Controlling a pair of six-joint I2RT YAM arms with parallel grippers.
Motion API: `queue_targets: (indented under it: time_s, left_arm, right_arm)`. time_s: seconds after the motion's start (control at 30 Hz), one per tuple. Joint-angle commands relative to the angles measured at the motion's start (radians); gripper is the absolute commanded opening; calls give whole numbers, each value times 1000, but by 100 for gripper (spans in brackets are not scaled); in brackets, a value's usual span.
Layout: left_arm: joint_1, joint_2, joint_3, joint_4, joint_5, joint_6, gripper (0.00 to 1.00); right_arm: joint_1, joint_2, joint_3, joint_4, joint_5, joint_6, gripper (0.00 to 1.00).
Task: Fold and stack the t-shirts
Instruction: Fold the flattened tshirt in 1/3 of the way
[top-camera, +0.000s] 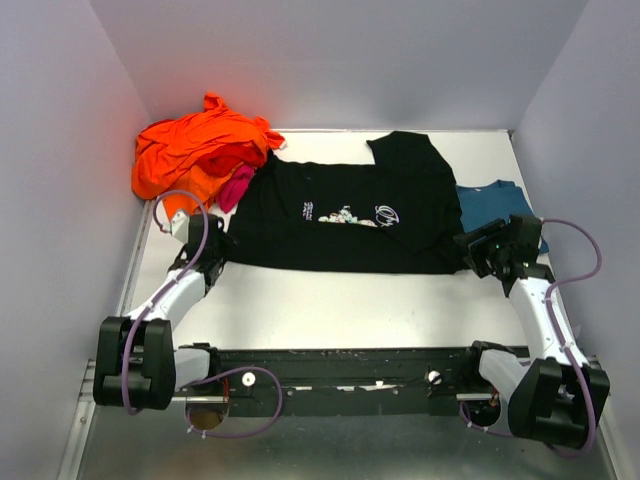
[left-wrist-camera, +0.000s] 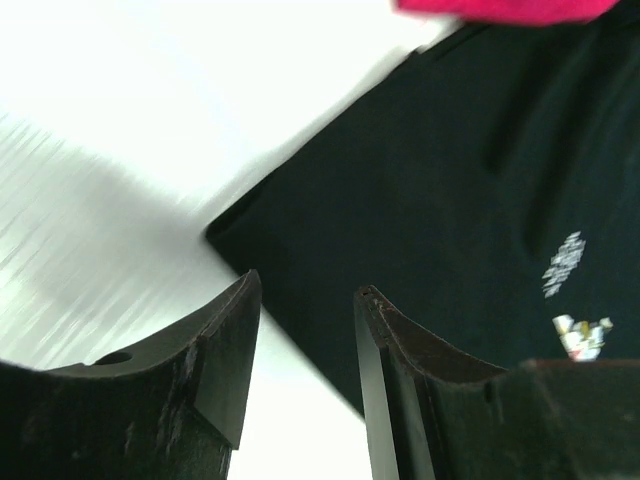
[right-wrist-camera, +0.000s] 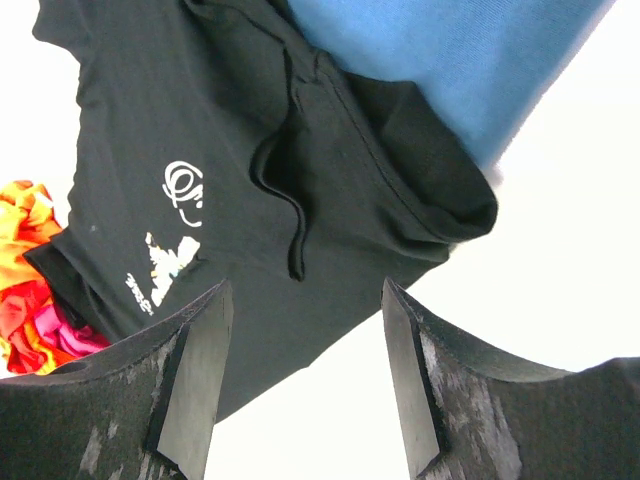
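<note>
Lying spread on the table (top-camera: 330, 310), the black t-shirt (top-camera: 345, 215) is light, limp cloth, likely to sag; its near corners at 8 and 4 o'clock look best to pinch. The left tool (left-wrist-camera: 307, 285) and right tool (right-wrist-camera: 305, 288) hover there, spread and empty.

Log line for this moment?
left gripper open at black t-shirt corner | right gripper open at its other end | orange t-shirt piled far-left
</note>
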Motion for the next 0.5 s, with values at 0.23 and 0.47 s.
queue_targets:
  time_s: [0.23,0.47]
  left_arm:
    - [-4,-20,-85,-3,-85,-77,58]
    - [-2,142,-25,72,-82,-84,45]
  right_arm:
    - [1,-79,-115,55,45,-4,69]
    - [-1,-68,-121,65,46,-13,70]
